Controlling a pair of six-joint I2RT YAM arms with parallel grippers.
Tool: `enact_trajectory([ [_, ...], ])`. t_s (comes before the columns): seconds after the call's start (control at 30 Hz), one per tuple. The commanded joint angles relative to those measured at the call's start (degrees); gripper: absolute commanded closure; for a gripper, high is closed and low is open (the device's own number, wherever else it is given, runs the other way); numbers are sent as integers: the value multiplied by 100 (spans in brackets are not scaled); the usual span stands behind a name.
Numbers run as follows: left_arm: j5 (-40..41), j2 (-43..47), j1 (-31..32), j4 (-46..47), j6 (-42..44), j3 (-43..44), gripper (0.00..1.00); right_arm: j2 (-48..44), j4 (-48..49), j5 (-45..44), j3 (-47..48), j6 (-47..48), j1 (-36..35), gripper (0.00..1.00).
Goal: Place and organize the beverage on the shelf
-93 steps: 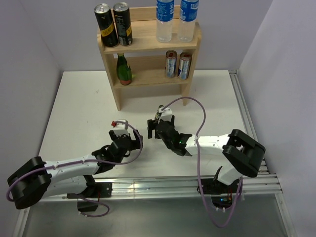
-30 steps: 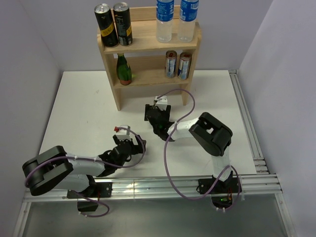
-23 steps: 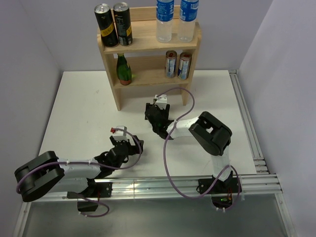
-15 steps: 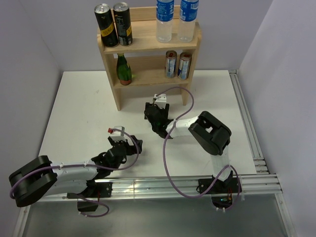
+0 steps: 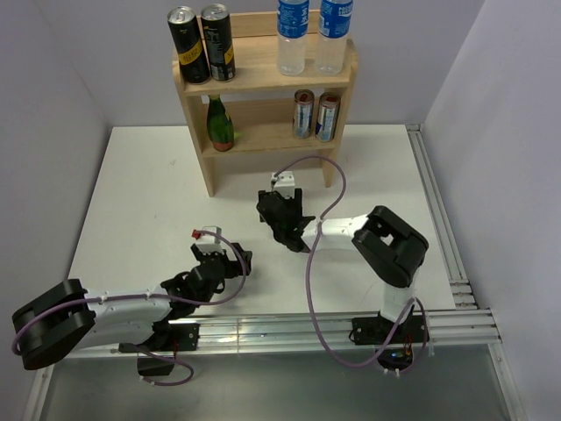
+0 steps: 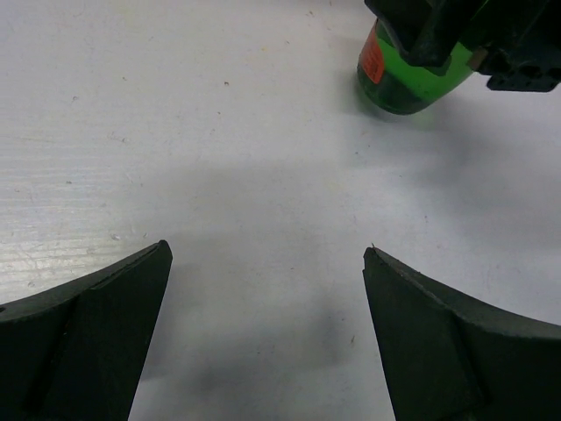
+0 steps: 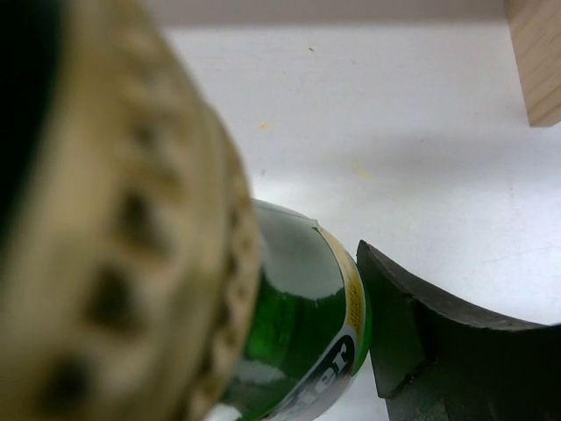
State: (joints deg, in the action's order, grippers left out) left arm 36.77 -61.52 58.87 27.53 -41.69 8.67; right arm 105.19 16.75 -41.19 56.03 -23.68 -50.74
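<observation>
A green glass bottle (image 7: 307, 324) with a gold cap (image 7: 114, 228) stands upright on the white table, in front of the light-wood shelf (image 5: 263, 79). My right gripper (image 5: 279, 210) is shut on its body; one black finger (image 7: 438, 351) presses the label, the other is hidden behind the cap. In the top view the gripper hides the bottle. The left wrist view shows the bottle's base (image 6: 403, 83) under the right gripper. My left gripper (image 5: 230, 261) is open and empty, low over the table to the bottle's near left, fingers (image 6: 88, 316) wide apart.
On the shelf stand two black cans (image 5: 202, 42) and two water bottles (image 5: 307, 35) on the top tier. The tier below holds another green bottle (image 5: 219, 123) and two slim cans (image 5: 316, 114). A shelf leg (image 7: 535, 61) is just beyond the held bottle.
My right gripper's jaws have closed onto the green bottle and its elbow has swung to the right. The left arm has drawn back slightly, its jaws still wide.
</observation>
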Motion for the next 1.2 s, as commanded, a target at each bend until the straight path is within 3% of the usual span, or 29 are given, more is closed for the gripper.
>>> enact_trajectory([
  [0.0, 155, 183, 63, -72, -111, 109, 2, -824, 399, -442, 206, 267, -155, 100],
  [0.23, 225, 395, 116, -239, -129, 100, 2, -1246, 188, -601, 584, 663, -375, 100],
  [0.53, 216, 509, 151, -301, -129, 74, 1, -1642, -76, -504, 1751, 1322, -446, 100],
  [0.77, 181, 702, 151, -301, -146, -5, 1, -1177, -321, -382, 2982, 2033, -410, 100],
  [1.17, 181, 711, 160, -292, -138, -23, 1, -262, -769, -56, 4486, 2078, -50, 100],
])
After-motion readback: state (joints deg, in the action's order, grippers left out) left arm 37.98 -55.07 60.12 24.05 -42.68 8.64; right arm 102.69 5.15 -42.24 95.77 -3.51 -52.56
